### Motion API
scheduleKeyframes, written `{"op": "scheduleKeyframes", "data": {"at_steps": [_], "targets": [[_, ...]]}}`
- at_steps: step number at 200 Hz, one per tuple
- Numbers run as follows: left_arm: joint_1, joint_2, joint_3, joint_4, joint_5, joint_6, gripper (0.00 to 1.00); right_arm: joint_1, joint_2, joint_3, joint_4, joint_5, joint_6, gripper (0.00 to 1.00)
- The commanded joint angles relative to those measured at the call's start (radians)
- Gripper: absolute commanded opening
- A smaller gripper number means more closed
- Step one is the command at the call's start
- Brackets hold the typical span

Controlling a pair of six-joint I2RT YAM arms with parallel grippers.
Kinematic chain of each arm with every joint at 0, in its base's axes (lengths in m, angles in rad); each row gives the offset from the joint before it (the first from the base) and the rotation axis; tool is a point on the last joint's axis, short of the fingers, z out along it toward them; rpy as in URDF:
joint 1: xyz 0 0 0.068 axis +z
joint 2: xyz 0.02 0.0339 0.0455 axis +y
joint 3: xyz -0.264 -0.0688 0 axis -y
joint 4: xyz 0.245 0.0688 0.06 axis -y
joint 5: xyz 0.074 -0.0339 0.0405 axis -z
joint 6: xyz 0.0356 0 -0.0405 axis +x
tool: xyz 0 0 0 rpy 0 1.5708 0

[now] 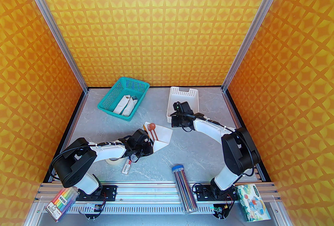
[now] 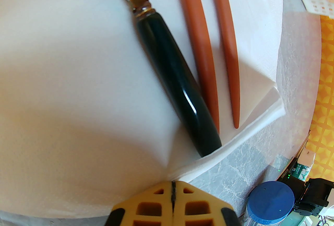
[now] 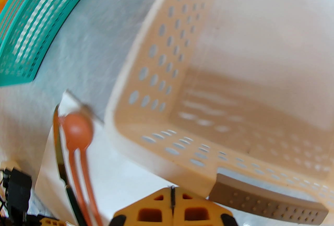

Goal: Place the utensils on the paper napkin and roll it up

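Three utensils point(image 2: 202, 63), one paper napkin point(image 1: 164, 136), one teal basket point(image 1: 111, 93), one white basket point(image 1: 184, 91)

Grey marbled tabletop point(image 1: 198, 146). Far left: teal mesh basket point(image 1: 109, 94) holding two white rolled bundles point(image 1: 124, 106). Far centre: white perforated basket point(image 1: 182, 91). Near edge: clear pencil tube point(image 1: 184, 188), blue cap, lying across the rail. Marker pack point(image 1: 61, 202) at left corner; cartoon tissue pack point(image 1: 251, 201) at right corner.

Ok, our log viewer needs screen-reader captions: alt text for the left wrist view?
The shut left pincer seems to pinch a lifted fold of the white paper napkin, partly covering a dark-handled knife. Two reddish-orange handles lie beside the knife on the napkin.
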Motion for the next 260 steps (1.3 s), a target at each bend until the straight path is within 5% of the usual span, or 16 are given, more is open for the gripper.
{"op": "scheduleKeyframes", "data": {"at_steps": [1, 67, 138, 221, 260], "targets": [[0.009, 0.017, 0.003, -0.081, -0.03, -0.009, 0.0, -0.03, 0.042, 0.053, -0.02, 0.003, -0.035, 0.04], [0.009, 0.014, 0.004, -0.079, -0.03, -0.01, 0.0, -0.043, -0.028, 0.05, -0.058, -0.059, -0.018, 0.06], [0.009, 0.018, 0.007, -0.077, -0.03, -0.011, 0.0, 0.01, -0.153, -0.192, 0.066, -0.181, 0.127, 0.16], [0.009, 0.026, 0.016, -0.082, -0.03, -0.009, 0.0, 0.084, -0.042, -0.165, 0.054, -0.076, 0.138, 0.51], [0.009, 0.027, 0.018, -0.083, -0.03, -0.009, 0.0, 0.086, 0.007, -0.12, 0.041, -0.051, 0.117, 0.6]]}}
